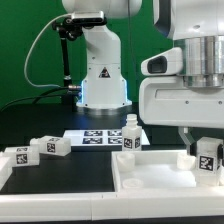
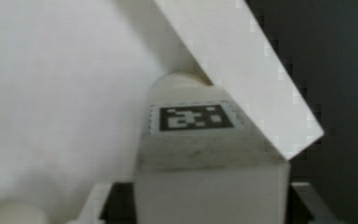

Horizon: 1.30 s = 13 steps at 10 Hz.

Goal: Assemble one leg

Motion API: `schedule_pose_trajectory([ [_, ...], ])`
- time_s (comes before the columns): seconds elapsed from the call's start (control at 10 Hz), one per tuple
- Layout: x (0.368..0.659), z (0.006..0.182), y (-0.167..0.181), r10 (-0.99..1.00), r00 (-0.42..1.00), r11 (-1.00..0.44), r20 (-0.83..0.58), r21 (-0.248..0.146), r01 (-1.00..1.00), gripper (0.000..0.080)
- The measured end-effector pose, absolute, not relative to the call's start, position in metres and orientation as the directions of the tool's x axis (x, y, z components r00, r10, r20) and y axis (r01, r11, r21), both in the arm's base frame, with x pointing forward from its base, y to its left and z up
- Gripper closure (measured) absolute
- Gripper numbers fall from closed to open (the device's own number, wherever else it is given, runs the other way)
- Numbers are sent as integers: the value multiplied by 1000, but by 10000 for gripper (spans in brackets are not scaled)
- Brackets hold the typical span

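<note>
My gripper point(image 1: 207, 148) is at the exterior view's right, shut on a leg point(image 1: 209, 158), a short white block with a black-and-white tag. It holds the leg upright at the right corner of the large white tray-like top point(image 1: 155, 185). In the wrist view the leg point(image 2: 197, 150) fills the space between my gripper's point(image 2: 206, 208) two fingers, tag facing the camera. A slanted white wall of the top point(image 2: 229, 70) lies just beyond it. Whether the leg touches the top is hidden.
Another leg point(image 1: 128, 135) stands upright behind the top's back rim. Two more legs point(image 1: 20, 158) point(image 1: 51, 147) lie on the black table at the exterior view's left. The marker board point(image 1: 95, 137) lies flat in front of the robot base point(image 1: 103, 85).
</note>
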<state>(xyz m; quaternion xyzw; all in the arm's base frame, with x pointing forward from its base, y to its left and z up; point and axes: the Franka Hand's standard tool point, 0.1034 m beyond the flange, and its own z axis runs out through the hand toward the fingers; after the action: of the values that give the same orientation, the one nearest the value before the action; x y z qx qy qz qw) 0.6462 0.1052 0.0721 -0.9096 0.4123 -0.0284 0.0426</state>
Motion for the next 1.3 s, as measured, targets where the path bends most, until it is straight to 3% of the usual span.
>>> schedule_pose_trajectory([
  [0.2, 644, 70, 102, -948, 315, -309, -48, -103, -946, 511],
  [0.4, 642, 70, 102, -993, 16, -5, -116, -93, -996, 511],
  [0.6, 641, 71, 105, -976, -173, 183, -132, -68, -981, 511],
  [0.7, 641, 70, 107, -972, -192, 202, -133, -66, -977, 430],
  [0.8, 640, 69, 107, -971, -195, 205, -135, -65, -977, 430],
  [1.0, 641, 70, 106, -992, 66, -56, -110, -98, -994, 181],
  [1.1, 644, 71, 109, -975, 202, -189, -91, -132, -973, 159],
  [1.3, 645, 80, 113, -892, 449, -437, -52, -156, -886, 151],
])
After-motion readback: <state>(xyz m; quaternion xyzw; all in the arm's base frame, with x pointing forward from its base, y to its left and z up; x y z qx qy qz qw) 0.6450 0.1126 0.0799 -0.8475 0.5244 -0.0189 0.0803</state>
